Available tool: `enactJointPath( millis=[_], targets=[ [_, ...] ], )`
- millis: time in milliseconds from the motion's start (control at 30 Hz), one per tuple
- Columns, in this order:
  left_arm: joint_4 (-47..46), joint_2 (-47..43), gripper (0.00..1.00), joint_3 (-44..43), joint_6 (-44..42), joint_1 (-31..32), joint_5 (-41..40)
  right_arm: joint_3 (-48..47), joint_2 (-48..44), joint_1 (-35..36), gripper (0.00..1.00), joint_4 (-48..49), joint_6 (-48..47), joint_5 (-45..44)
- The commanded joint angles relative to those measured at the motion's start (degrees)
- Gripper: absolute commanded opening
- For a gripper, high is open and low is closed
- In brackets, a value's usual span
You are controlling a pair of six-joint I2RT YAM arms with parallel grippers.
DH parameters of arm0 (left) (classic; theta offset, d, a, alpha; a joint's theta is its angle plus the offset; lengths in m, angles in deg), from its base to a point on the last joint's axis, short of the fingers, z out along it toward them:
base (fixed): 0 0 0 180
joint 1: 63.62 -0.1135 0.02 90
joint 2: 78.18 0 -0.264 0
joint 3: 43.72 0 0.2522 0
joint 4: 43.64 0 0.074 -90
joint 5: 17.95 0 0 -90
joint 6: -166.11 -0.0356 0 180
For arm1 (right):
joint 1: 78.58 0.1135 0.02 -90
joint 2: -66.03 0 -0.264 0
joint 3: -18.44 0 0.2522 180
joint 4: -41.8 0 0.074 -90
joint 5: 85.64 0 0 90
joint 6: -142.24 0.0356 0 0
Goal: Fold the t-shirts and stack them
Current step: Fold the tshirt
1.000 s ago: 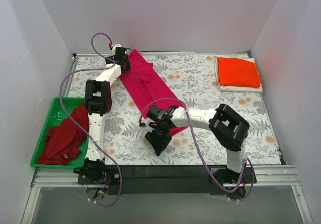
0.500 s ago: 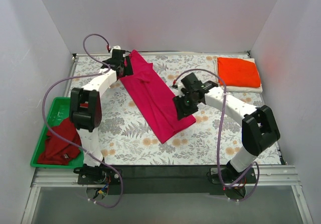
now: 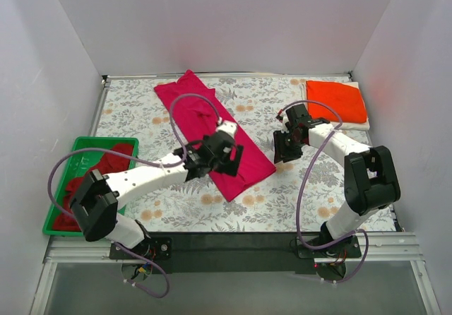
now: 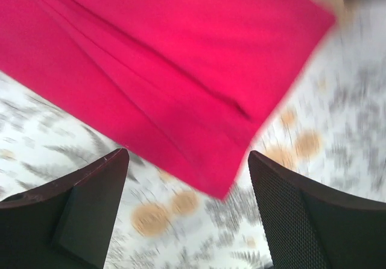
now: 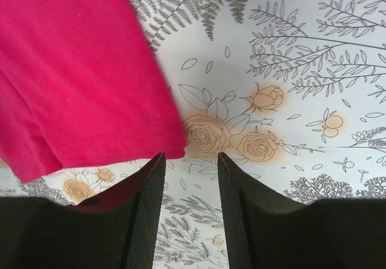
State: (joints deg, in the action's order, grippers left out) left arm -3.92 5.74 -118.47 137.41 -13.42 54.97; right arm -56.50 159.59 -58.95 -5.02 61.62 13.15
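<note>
White walls (image 3: 233,25); floral tabletop (image 3: 268,202) under magenta t-shirt (image 3: 198,110); green tray (image 3: 85,149) at left

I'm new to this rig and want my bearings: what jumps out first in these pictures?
The magenta-pink t-shirt, a long folded strip, lies diagonally across the floral table, the left gripper over its near end. In the far right corner an orange-red t-shirt sits folded on a white one; a dark red one lies crumpled in the green tray at left.

Plain white walls (image 3: 233,25) stand on three sides of the counter (image 3: 254,209). The counter has a flowery gray-and-orange cover.
</note>
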Motion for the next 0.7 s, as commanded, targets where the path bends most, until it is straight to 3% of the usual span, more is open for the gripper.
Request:
enactJointPath(
  millis=[0, 167, 400, 667],
  targets=[
    [1.4, -0.7, 0.74, 3.6, 3.3, 7.3, -0.3, 1.9, -1.6, -1.3, 0.40, 5.1, 2.1, 1.2],
    [0.9, 4.0, 0.72, 3.6, 2.2, 13.7, -1.3, 4.3, -2.2, -2.2, 0.41, 7.5, 3.0, 1.0],
    [1.1, 10.8, 0.67, 2.6, -1.2, 15.6, -3.3, 6.1, -2.2, -2.6, 0.41, 9.8, 3.5, 2.2],
    [1.4, 14.4, 0.47, 2.8, -2.9, 16.4, -2.3, 6.3, -1.5, -2.6, 0.41, 11.1, 4.6, 3.1]
  ],
)
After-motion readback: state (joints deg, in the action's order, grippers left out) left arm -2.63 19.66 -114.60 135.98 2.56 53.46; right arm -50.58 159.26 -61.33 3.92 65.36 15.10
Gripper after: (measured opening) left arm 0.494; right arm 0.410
